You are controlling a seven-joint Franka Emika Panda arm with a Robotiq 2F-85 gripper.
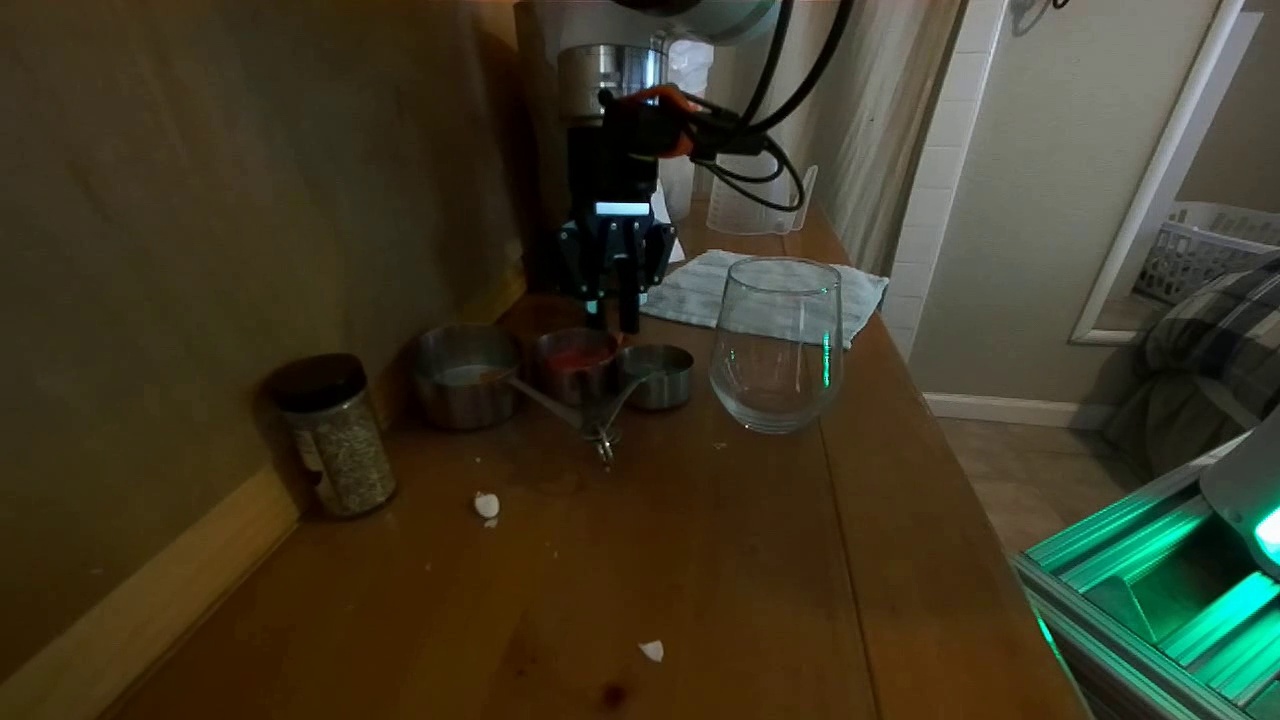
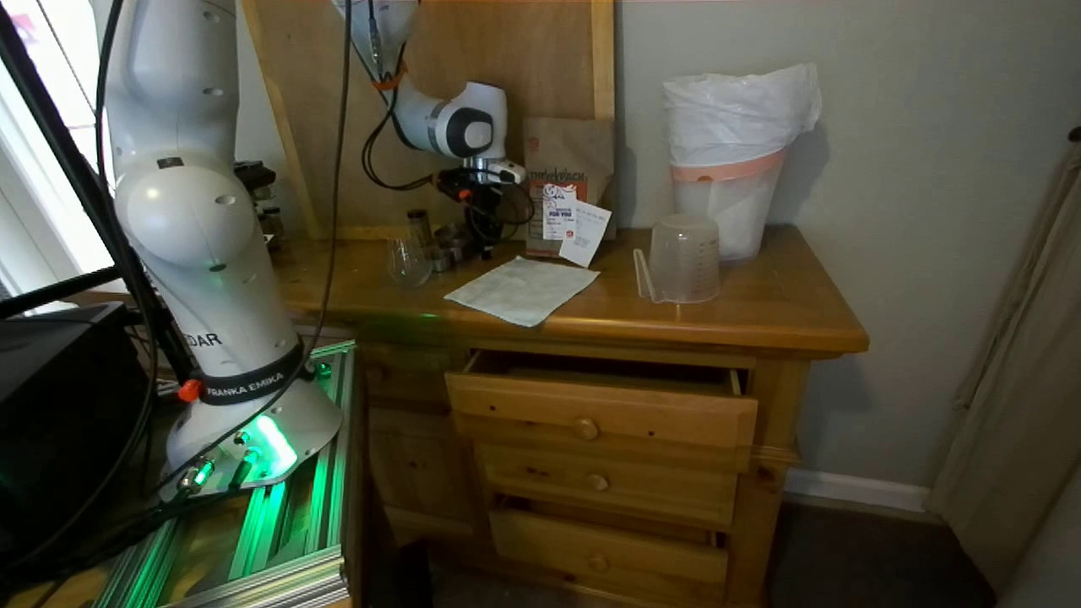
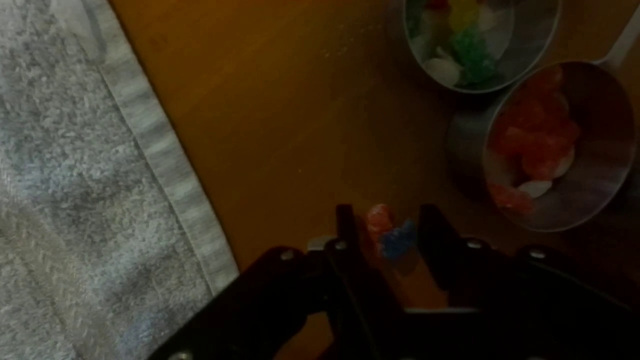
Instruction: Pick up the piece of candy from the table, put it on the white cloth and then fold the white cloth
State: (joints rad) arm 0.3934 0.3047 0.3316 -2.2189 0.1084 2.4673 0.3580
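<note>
A small red and blue piece of candy [image 3: 395, 240] shows between my fingertips in the wrist view. It appears to lie on the brown wooden table [image 3: 280, 125]. My gripper [image 3: 387, 210] is partly open around it, with a narrow gap beside the candy. In both exterior views the gripper [image 1: 612, 322] [image 2: 486, 253] points down, low over the table, beside the metal cups. The candy is hidden in both exterior views. The white cloth [image 3: 100, 175] lies flat left of the gripper in the wrist view. It also lies unfolded in both exterior views [image 1: 690, 290] [image 2: 524, 291].
Metal measuring cups [image 1: 467, 380] [image 3: 560, 145] with candy inside stand close to the gripper. A clear glass [image 1: 777, 350] stands by the cloth. A spice jar [image 1: 335, 440] stands by the wooden wall. A paper bag [image 2: 570, 160] and clear pitcher [image 2: 686, 262] stand beyond.
</note>
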